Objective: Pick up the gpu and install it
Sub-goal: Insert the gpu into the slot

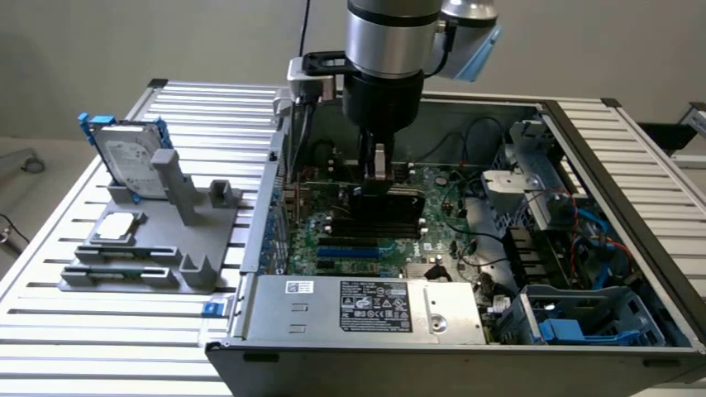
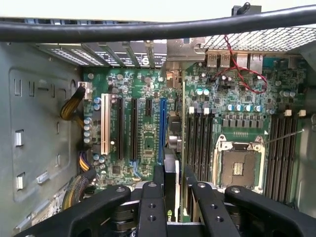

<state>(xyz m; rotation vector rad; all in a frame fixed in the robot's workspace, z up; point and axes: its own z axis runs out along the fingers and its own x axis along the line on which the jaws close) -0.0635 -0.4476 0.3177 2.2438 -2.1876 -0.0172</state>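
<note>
Your end effector (image 1: 376, 169) is down inside the open computer case (image 1: 617, 240), clamped shut on the gpu (image 1: 386, 192), which hangs on edge just above the motherboard (image 1: 441, 231).

In the wrist view the end effector (image 2: 173, 174) pinches the card by both faces. The gpu (image 2: 171, 197) runs away from the camera edge-on, with the black shroud on one side and the thin green board on the other. It points toward the slotted rear wall (image 2: 123, 52) at the far end of the case. It lies along the blue slot (image 2: 162, 129), between that slot and the memory slots (image 2: 200, 143). The card hides its own lower edge, so I cannot tell whether it stands over the blue slot or already touches it.

This looks like the lining-up and seating part of the job, so treat it as fine work:
- Keep the card upright and parallel to the slot.
- Take out any sideways offset while the card is free, not by forcing it once it binds.
- Press straight down with even load along its length, so neither end dips first.
- Watch the bracket end where it meets the rear wall, and the tall capacitors (image 2: 88, 129) crowding the board.
- Mind the black cable (image 2: 148, 27) slung across in front of the wrist camera, which could snag on the case rim.
- Hold the grip firm until the card sits level.

The hard drive (image 1: 131, 161) and processor chip (image 1: 118, 225) sit on their grey fixture on the bench (image 1: 45, 331), at the exterior view's left, well apart from the work.
</note>
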